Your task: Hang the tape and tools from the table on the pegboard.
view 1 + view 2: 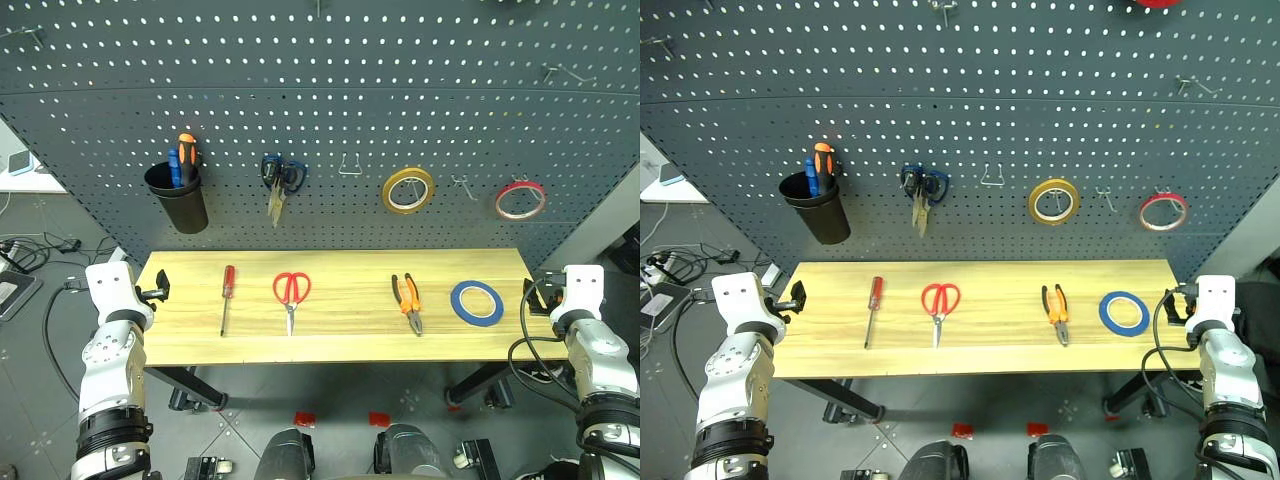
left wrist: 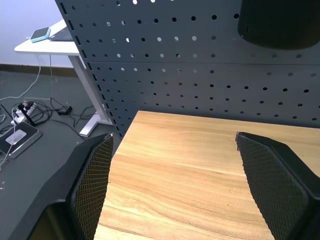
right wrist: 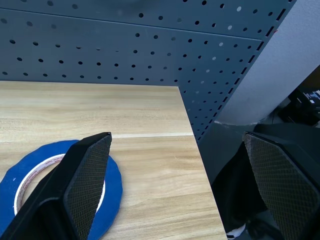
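Four task items lie in a row on the worktop point(image 1: 340, 335) below the pegboard point(image 1: 330, 110): the red-handled screwdriver point(image 1: 227, 297), then the red-handled scissors point(image 1: 291, 297), the pliers point(image 1: 408, 301) (orange-and-black handles) and, furthest right, the blue tape ring point(image 1: 476, 302). At the worktop's left end the left hand point(image 1: 158, 290) hovers released and empty. At its right end the right hand point(image 1: 531, 296) is spread wide too, just beside the tape.

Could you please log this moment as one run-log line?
left gripper: open, empty | right gripper: open, empty | blue tape, tools: on table
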Robot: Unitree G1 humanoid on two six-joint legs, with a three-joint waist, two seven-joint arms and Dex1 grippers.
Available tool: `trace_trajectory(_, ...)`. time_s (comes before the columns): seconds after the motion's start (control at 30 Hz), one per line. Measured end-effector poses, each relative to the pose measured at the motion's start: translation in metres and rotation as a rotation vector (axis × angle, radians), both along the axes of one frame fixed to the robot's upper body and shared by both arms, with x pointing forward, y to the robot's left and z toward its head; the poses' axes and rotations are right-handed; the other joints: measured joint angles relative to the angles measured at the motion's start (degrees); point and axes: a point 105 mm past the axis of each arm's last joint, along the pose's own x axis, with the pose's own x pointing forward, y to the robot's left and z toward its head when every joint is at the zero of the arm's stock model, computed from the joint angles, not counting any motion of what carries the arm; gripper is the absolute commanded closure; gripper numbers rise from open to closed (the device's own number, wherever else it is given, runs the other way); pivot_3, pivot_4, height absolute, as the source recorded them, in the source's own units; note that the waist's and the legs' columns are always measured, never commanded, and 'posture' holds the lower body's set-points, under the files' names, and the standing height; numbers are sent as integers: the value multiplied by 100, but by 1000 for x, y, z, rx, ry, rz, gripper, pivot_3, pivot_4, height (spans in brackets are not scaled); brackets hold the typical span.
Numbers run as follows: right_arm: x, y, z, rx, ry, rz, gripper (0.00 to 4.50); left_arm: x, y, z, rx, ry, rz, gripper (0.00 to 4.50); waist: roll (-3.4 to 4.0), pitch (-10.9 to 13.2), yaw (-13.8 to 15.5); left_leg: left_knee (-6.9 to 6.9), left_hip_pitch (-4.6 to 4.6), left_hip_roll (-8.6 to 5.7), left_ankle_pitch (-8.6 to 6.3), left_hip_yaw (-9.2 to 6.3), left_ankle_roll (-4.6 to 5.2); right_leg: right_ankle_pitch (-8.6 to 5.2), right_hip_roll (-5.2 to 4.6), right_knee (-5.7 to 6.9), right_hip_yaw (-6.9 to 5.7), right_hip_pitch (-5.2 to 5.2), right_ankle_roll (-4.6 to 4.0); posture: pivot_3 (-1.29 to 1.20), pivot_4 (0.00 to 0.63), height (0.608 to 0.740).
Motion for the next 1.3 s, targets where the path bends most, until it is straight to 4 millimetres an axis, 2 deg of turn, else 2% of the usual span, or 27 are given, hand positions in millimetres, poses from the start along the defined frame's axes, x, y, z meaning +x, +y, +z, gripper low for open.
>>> trace_trajectory(0.2,0,0,0,0,0,1,0,-3,1,-2,37,21,-11,392,-1,1,-3,0,-3,3,-8,16,-1,8,3,0,17,-14,-13,-152,109,740)
trace_trajectory(0.4,-2,9,0,-3,7,67,0,-10,-3,-11,59,61,-49,392,-16,21,-3,-6,-4,9,-12,23,-1,7,6,-1,24,-23,-13,-155,151,740)
trace_trajectory(0.6,-13,62,-2,-27,65,359,0,-2,-52,4,133,59,-356,392,-31,223,15,-7,-14,16,-13,27,-1,9,6,1,31,-41,-17,-171,221,740)
trace_trajectory(0.73,-16,86,3,-34,95,459,0,7,-78,21,182,39,-513,392,-30,394,21,-7,-18,19,-13,31,1,11,6,0,36,-48,-21,-192,284,740)
trace_trajectory(0.9,-15,113,4,-90,233,579,0,24,-145,34,218,41,-854,392,-27,658,29,2,-57,19,-13,32,2,13,6,0,36,-83,-25,-220,334,740)
trace_trajectory(1.0,-12,115,4,-97,297,588,0,30,-181,45,236,32,-1037,392,-29,808,12,9,-101,18,-13,30,3,15,6,4,31,-125,-27,-236,360,740)
trace_trajectory(1.13,5,116,13,-93,303,586,0,33,-227,57,246,15,-1245,392,-32,998,-24,14,-123,12,-13,38,4,14,6,2,34,-143,-25,-246,386,740)
trace_trajectory(1.3,22,107,10,-78,366,552,0,33,-258,59,252,6,-1393,392,-44,1181,-134,16,-148,13,-9,40,-3,10,6,0,27,-161,-17,-242,407,740)
